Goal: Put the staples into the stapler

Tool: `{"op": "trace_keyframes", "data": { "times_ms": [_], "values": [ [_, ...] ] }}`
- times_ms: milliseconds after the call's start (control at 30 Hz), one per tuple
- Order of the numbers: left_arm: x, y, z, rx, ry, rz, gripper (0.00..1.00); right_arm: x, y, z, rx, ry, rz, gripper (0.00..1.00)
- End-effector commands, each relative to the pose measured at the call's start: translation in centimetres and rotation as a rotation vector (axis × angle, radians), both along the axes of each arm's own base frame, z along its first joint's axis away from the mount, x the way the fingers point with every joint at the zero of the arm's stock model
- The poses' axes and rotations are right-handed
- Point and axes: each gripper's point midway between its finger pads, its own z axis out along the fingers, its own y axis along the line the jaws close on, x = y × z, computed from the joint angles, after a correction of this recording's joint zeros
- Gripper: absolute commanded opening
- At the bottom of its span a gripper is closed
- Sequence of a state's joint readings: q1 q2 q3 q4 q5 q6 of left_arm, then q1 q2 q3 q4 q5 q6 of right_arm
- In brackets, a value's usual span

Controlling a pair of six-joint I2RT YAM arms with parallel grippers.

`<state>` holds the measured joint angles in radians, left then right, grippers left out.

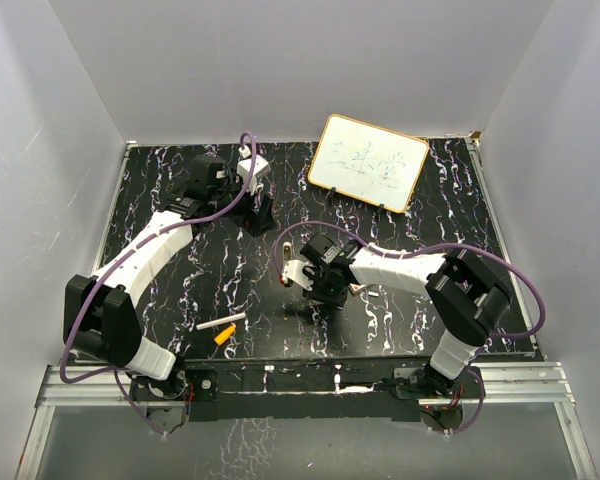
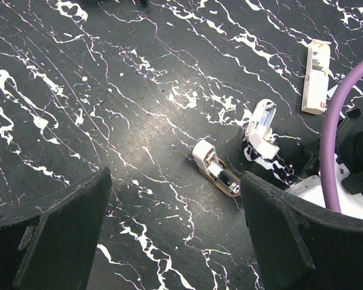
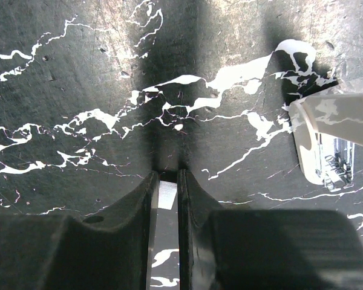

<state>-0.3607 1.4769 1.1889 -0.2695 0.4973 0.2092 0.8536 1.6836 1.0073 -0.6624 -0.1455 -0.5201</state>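
The stapler [image 2: 261,128] lies hinged open on the black marbled table, and its white body with the metal channel shows at the right of the right wrist view [image 3: 324,154]. My right gripper [image 3: 167,175] is down at the table just left of it, shut on a short silvery strip of staples [image 3: 167,194] held between the fingers [image 3: 192,199]. In the top view this gripper [image 1: 315,295] sits mid-table. My left gripper [image 2: 174,181] hangs wide open above the table with nothing in it, up at the back left [image 1: 258,222].
A small white-capped metal and tan piece [image 2: 215,172] lies beside the stapler. A white staple box [image 2: 316,75] lies further off. A white stick [image 1: 220,323] and an orange piece [image 1: 225,337] lie near the front left. A whiteboard [image 1: 368,162] leans at the back.
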Motion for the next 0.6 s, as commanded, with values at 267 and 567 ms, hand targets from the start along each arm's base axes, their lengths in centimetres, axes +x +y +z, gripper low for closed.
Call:
{"op": "trace_keyframes", "data": {
  "times_ms": [267,567],
  "values": [
    [-0.4,0.4,2.1,-0.019,-0.056,-0.006,0.85,0.1,0.0,-0.7,-0.025,0.015,-0.052,0.35],
    [-0.4,0.4,2.0,-0.020,-0.055,-0.006,0.85,0.3,-1.2,-1.2,-0.083,0.012,-0.134,0.37]
  ]
}}
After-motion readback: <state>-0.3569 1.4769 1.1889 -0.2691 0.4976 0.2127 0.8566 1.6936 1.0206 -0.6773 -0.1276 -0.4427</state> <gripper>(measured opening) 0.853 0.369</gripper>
